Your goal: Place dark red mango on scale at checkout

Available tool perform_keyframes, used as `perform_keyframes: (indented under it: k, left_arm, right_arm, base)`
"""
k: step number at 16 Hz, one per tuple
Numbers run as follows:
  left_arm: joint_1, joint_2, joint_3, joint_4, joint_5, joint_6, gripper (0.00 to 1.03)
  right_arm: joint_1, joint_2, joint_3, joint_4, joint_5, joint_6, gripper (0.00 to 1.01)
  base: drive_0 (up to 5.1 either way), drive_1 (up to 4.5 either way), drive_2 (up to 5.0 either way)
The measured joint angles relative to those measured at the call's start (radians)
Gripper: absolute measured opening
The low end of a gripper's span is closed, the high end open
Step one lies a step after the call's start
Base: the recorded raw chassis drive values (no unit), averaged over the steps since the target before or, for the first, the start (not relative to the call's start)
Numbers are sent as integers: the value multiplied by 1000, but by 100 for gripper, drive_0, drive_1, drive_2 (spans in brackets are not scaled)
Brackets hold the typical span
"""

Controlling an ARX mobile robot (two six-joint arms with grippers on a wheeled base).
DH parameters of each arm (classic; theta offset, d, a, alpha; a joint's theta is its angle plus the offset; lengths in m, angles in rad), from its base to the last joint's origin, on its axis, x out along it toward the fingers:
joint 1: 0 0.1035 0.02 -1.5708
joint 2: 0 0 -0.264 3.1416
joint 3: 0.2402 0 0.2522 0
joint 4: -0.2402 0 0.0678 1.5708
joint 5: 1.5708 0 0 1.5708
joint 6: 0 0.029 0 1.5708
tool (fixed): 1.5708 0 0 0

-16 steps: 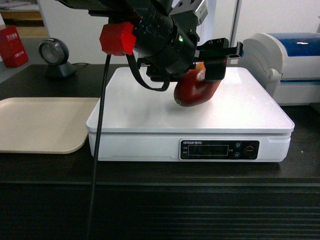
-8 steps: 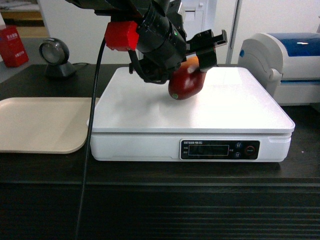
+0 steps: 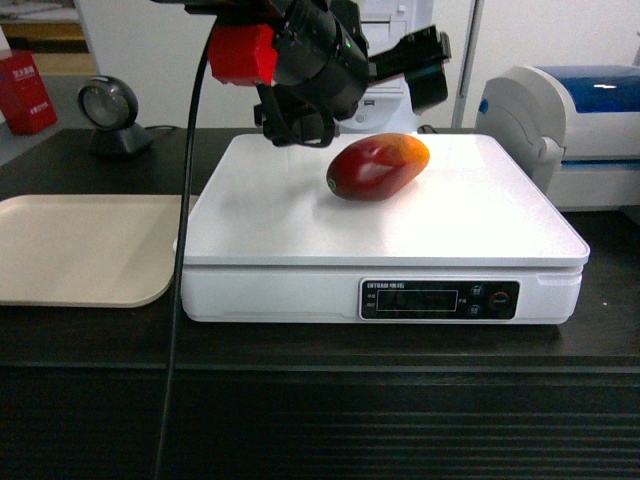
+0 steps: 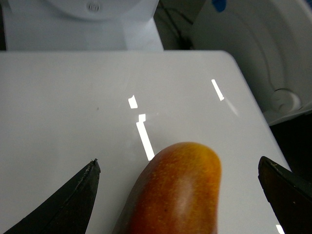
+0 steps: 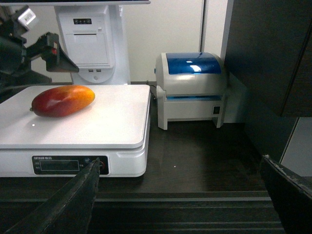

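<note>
A: Head view, left to right. Round scanner (image 3: 112,112) at the back left of the desk (image 3: 620,290). Beige tray (image 3: 85,247) just beside the scale (image 3: 300,235). White-and-blue printer (image 3: 580,120) at the right edge.

B: And the fruit?

A: The dark red mango (image 3: 377,166) lies on its side on the scale's white platform, slightly behind centre, orange end toward the right. Nothing touches it. The display strip (image 3: 440,299) at the front is too dim to read.

B: Left claw?

A: The left claw (image 3: 405,72) hangs above and behind the mango, jaws spread, holding nothing. Its wrist view confirms this: left claw (image 4: 178,195), one dark finger (image 4: 63,204) on each side, mango (image 4: 175,195) between them with clear gaps.

B: Right claw?

A: Right claw (image 5: 185,200) wide apart too, low at the front of the desk, well apart from the scale (image 5: 131,117). The mango (image 5: 62,101) shows from there as resting free on the platform.

B: Progress?

A: Judged as done: fruit sits on the scale at the checkout (image 3: 320,420), released. What is left, likely, is only pulling the left arm clear.
</note>
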Motion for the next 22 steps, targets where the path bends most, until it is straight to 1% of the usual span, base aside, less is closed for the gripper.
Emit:
perform_keyframes:
  k: [1, 2, 4, 5, 6, 7, 8, 10, 11, 13, 14, 19, 22]
  left_arm:
    - [0, -63, -54, 82, -6, 62, 98]
    - [0, -106, -99, 157, -4, 106, 98]
    - [16, -234, -257, 333, 36, 230, 98]
    - [168, -482, -579, 589, 71, 278, 98]
    - [391, -760, -879, 735, 187, 219, 98]
    - [610, -908, -1056, 800, 232, 175, 98]
    - [635, -927, -1067, 806, 233, 175, 98]
    - [644, -967, -1065, 704, 182, 196, 92]
    - [649, -1000, -1083, 664, 155, 227, 86]
    - [652, -1049, -1124, 628, 142, 259, 79]
    - [654, -1082, -1166, 630, 140, 283, 74]
    - [640, -1140, -1252, 652, 119, 312, 61]
    - [618, -1178, -1313, 673, 101, 327, 48]
  right_arm:
    - [0, 0, 0, 0, 0, 0, 98]
    - [0, 0, 0, 0, 0, 0, 98]
    - [0, 0, 0, 0, 0, 0, 98]
    - [0, 0, 0, 0, 0, 0, 98]
    - [0, 0, 0, 0, 0, 0, 98]
    - [0, 0, 0, 0, 0, 0, 98]
    - [0, 0, 0, 0, 0, 0, 98]
    - [0, 0, 0, 0, 0, 0, 98]
    - [0, 0, 0, 0, 0, 0, 98]
    - [0, 0, 0, 0, 0, 0, 98]
    - [0, 0, 0, 0, 0, 0, 98]
    - [0, 0, 0, 0, 0, 0, 98]
    - [0, 0, 0, 0, 0, 0, 98]
  base:
    - [0, 0, 0]
    - [0, 0, 0]
    - [0, 0, 0]
    - [0, 0, 0]
    - [0, 0, 0]
    - [0, 0, 0]
    - [0, 0, 0]
    - [0, 0, 0]
    - [0, 0, 0]
    - [0, 0, 0]
    - [0, 0, 0]
    - [0, 0, 0]
    - [0, 0, 0]
